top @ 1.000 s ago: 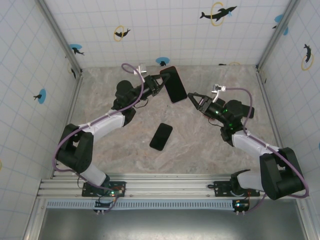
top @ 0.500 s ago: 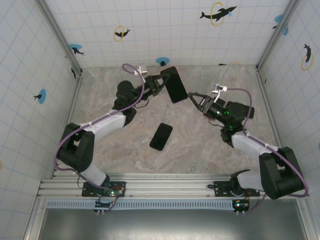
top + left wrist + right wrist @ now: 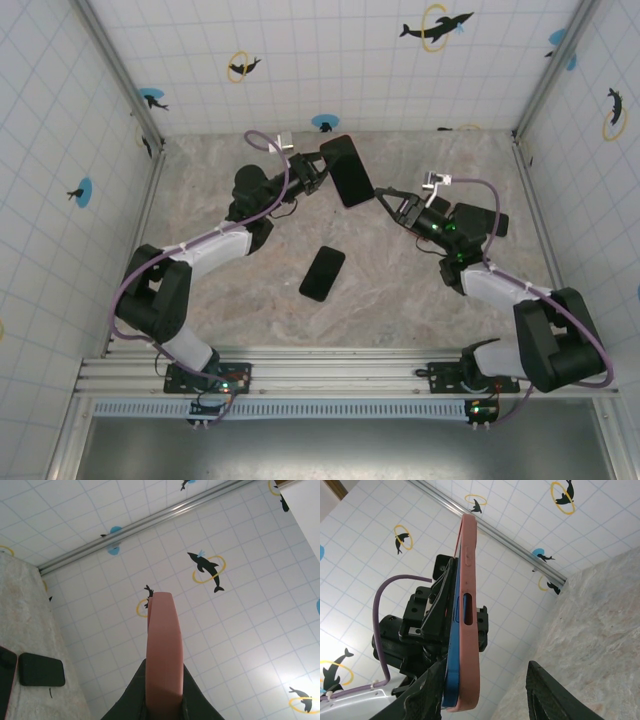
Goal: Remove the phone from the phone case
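Note:
The phone (image 3: 346, 170), dark screen up, sits in a pink phone case (image 3: 164, 650) and is held tilted above the table. My left gripper (image 3: 318, 172) is shut on the cased phone's left edge. In the right wrist view the phone's blue edge (image 3: 451, 655) lies inside the pink phone case (image 3: 468, 630). My right gripper (image 3: 385, 196) is open at the phone's lower right corner. That corner sits between the right fingers, close to the left finger (image 3: 422, 700) and well apart from the other finger (image 3: 555, 695).
A second black phone (image 3: 322, 273) lies flat on the marbled table (image 3: 420, 300) between the arms. Tiled walls with dolphin marks close in the back and both sides. A dark flat object (image 3: 42, 670) lies on the table at the left wrist view's lower left.
My right gripper has edged left toward the phone's lower corner and its fingers have narrowed a little. The left arm and the cased phone have barely moved.

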{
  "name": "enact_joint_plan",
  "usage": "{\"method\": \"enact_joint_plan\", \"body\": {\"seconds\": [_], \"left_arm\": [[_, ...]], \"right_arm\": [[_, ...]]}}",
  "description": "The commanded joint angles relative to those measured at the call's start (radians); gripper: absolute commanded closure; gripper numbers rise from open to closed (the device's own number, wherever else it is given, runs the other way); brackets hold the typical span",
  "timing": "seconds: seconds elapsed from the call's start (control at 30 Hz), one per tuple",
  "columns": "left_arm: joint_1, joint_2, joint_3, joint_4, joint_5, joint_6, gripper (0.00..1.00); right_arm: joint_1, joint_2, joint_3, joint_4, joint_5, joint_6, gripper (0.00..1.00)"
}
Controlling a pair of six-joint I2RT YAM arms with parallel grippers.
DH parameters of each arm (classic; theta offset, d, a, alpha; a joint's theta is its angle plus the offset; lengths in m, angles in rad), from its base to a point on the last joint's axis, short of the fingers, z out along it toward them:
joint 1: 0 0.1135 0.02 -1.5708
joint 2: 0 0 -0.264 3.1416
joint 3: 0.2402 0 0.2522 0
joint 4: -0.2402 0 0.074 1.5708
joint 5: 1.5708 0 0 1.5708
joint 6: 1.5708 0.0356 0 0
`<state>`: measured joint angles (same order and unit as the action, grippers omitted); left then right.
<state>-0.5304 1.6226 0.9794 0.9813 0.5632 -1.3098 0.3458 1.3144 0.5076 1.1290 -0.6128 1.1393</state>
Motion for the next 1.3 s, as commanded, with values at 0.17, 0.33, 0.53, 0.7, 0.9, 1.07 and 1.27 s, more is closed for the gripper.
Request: {"method": "enact_joint_plan", "body": {"seconds": [0.17, 0.33, 0.53, 0.7, 0.9, 1.07, 1.27], "left_arm": [[-0.008, -0.018, 0.005, 0.118, -0.008, -0.022, 1.0], [-0.008, -0.022, 0.005, 0.126, -0.009, -0.025, 1.0], [-0.008, -0.025, -0.02, 0.133, -0.009, -0.024, 1.0], [-0.007, -0.024, -0.015, 0.145, -0.01, -0.03, 1.0], [-0.007, -0.024, -0.017, 0.151, -0.01, -0.033, 1.0], [-0.008, -0.017, -0.012, 0.17, -0.009, -0.046, 1.0], [-0.008, -0.01, -0.011, 0.176, -0.011, -0.054, 1.0]], "right_arm": [[-0.004, 0.022, -0.02, 0.131, -0.002, 0.073, 0.55], [-0.001, 0.026, -0.032, 0.146, 0.002, 0.087, 0.55], [0.0, 0.042, -0.037, 0.19, 0.007, 0.122, 0.56], [0.008, 0.051, -0.033, 0.188, -0.001, 0.12, 0.57], [0.009, 0.064, -0.024, 0.191, -0.012, 0.125, 0.6], [0.015, 0.073, -0.025, 0.194, -0.012, 0.129, 0.61], [0.024, 0.084, -0.014, 0.194, -0.022, 0.133, 0.62]]}}
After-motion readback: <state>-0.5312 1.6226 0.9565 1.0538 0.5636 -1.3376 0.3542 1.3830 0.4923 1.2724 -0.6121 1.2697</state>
